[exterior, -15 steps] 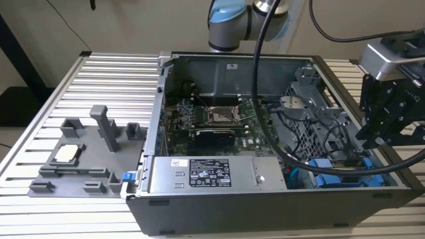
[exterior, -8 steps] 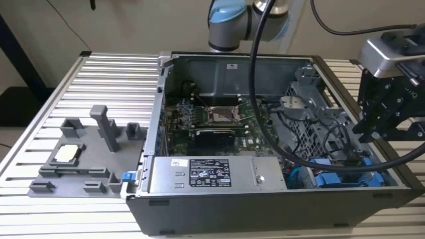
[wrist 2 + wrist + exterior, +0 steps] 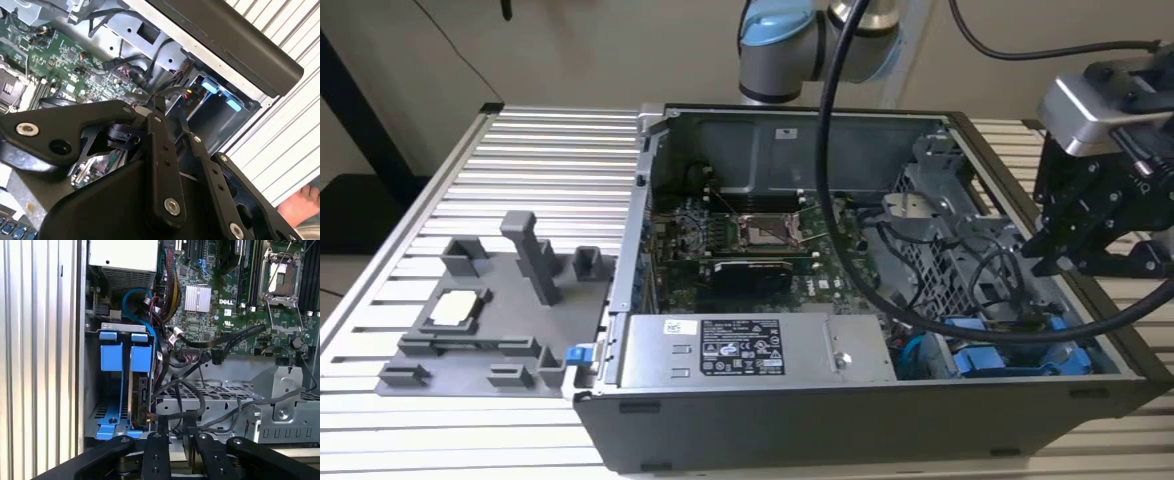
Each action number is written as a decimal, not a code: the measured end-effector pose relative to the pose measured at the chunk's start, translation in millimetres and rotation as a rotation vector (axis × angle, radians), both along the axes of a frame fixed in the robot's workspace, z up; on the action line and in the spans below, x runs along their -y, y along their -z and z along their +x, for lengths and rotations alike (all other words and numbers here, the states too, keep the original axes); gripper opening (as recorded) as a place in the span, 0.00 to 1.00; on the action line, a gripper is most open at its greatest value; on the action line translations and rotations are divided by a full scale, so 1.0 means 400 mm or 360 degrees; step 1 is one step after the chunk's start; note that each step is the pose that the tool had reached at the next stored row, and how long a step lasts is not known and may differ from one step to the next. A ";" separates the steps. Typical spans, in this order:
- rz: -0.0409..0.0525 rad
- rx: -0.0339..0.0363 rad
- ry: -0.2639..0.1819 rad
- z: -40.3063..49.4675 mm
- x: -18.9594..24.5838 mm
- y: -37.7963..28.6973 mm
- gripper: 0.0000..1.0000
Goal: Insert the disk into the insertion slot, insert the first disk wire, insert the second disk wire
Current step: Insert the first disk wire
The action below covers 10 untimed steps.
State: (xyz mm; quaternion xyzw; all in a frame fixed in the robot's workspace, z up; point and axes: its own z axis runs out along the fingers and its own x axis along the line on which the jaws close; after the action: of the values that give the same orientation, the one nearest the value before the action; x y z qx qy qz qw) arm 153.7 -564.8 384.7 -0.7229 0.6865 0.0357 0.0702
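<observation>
We record a slatted aluminium surface (image 3: 547, 150) set before a plain pale wall (image 3: 587, 50). It carries an open computer case (image 3: 854, 420) and, to the exterior view's left of it, a grey moulded fixture (image 3: 494, 320). The disk (image 3: 140, 392) sits in the insertion slot (image 3: 92, 390), in the case's near corner on the exterior view's right, next to the labelled power-supply box (image 3: 747, 350). It stands on edge, parallel to the slot's side wall. Its long axis runs down into the bay, with the blue carrier handle (image 3: 141, 357) at the open mouth. A second blue carrier (image 3: 111, 357) stands just beside it, between the disk and the case's outer wall. On the disk's other side, black cables (image 3: 200, 390) with loose connectors (image 3: 190, 357) crowd the gap to the perforated grey cage (image 3: 220, 395). A blue cable (image 3: 131, 295) loops between the slot and the power-supply box. The motherboard (image 3: 747, 235) lies beyond. We cannot tell whether any wire is plugged into the disk. The hand (image 3: 1051, 262) hangs over the case's edge, above the slot. In the first wrist view its fingers (image 3: 159, 440) stand a narrow gap apart with nothing visibly gripped, and one black cable passes just beside their tips.
</observation>
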 end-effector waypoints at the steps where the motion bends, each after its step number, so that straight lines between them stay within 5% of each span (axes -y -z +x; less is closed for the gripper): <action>1: 0.0000 0.0000 0.0000 0.000 0.000 0.000 0.26; 10: 0.0000 -0.0002 0.0000 -0.003 -0.006 0.001 0.26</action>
State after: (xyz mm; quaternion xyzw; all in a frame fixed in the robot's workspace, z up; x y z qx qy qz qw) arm 152.6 -562.3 384.2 -0.7228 0.6866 0.0361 0.0699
